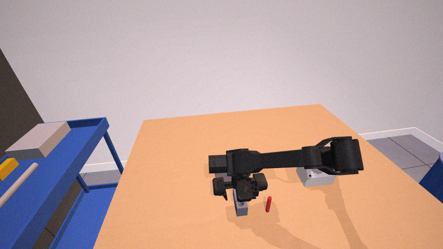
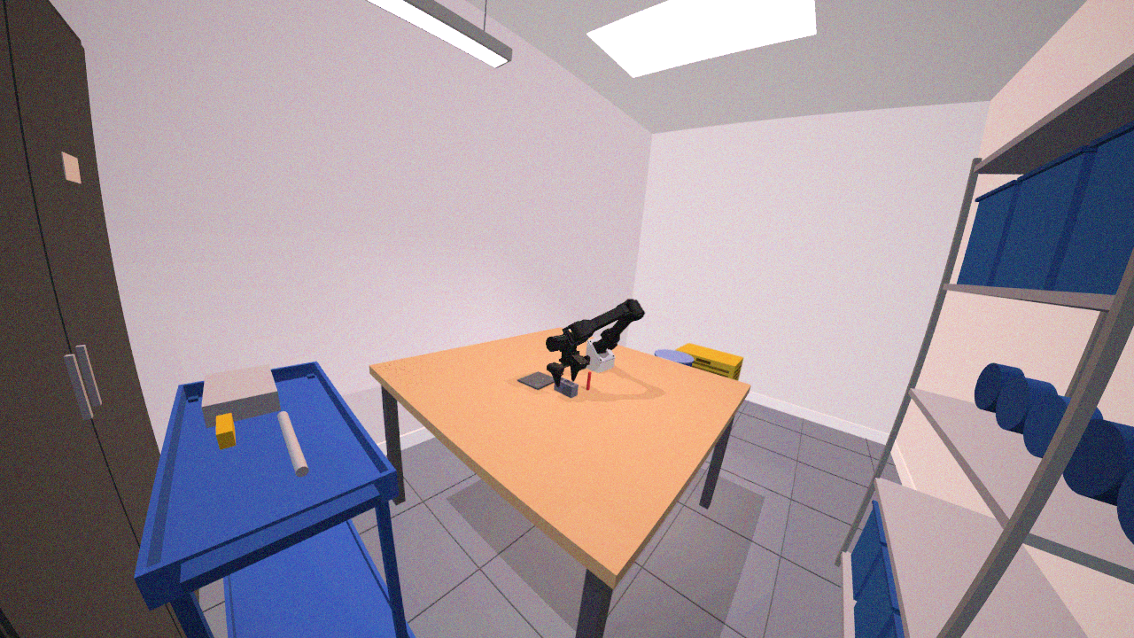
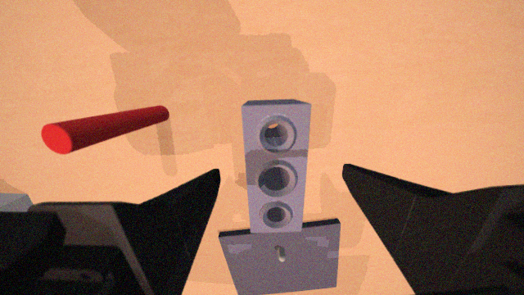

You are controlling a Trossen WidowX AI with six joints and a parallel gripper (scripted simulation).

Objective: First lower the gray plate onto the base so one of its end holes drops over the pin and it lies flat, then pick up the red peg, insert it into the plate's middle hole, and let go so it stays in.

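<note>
Apparently, the first step is in hand: the gray plate (image 1: pixel 242 210) (image 2: pixel 566 388) (image 3: pixel 276 157) is not yet on the base (image 1: pixel 223 177) (image 2: pixel 536 380) (image 3: pixel 307 274). It rests on the table (image 1: pixel 173 139) (image 2: pixel 555 452) (image 3: pixel 409 82), its three holes facing up, beside the base with its small pin (image 3: pixel 281 255). The gripper (image 3: pixel 281 172) has its fingers spread wide and grasps nothing; in the wrist view they stand on both sides of the plate (which looks rather like a thick block). The red peg (image 1: pixel 268 204) (image 2: pixel 589 380) (image 3: pixel 110 124) stands upright nearby. I judge that the next move needs centered lowering, then closing on the plate's long sides, without pushing it askew.
</note>
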